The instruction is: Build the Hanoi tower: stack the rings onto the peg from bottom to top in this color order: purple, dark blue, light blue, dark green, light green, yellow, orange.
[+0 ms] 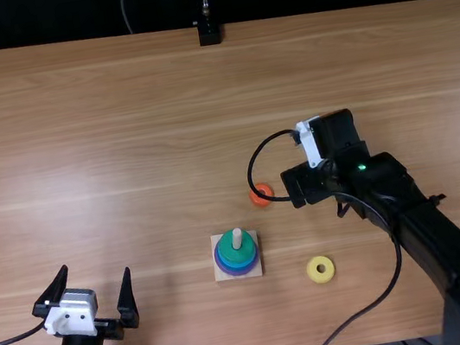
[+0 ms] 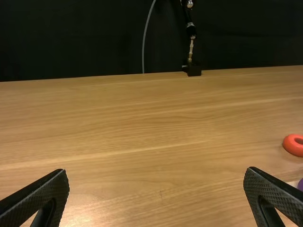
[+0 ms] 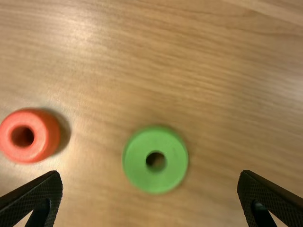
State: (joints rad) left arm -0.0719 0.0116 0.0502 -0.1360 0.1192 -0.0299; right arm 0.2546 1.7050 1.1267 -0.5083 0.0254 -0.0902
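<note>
Fingers spread wide and empty, right claw (image 1: 306, 184) of mine hangs over the table (image 1: 122, 154), above a round, matte light green ring (image 3: 137, 163) with a dark hole. Beside it sits a rounded orange ring (image 1: 262, 195). Purple, blue and dark green rings (image 1: 236, 252) circle the pale peg (image 1: 236, 235); the flat yellow ring (image 1: 313, 272) lies near. Left claw (image 1: 95, 271) gapes wide, holding nothing.

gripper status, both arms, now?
Left tool: open, holding nothing.
Right tool: open, empty, above the light green ring.
</note>
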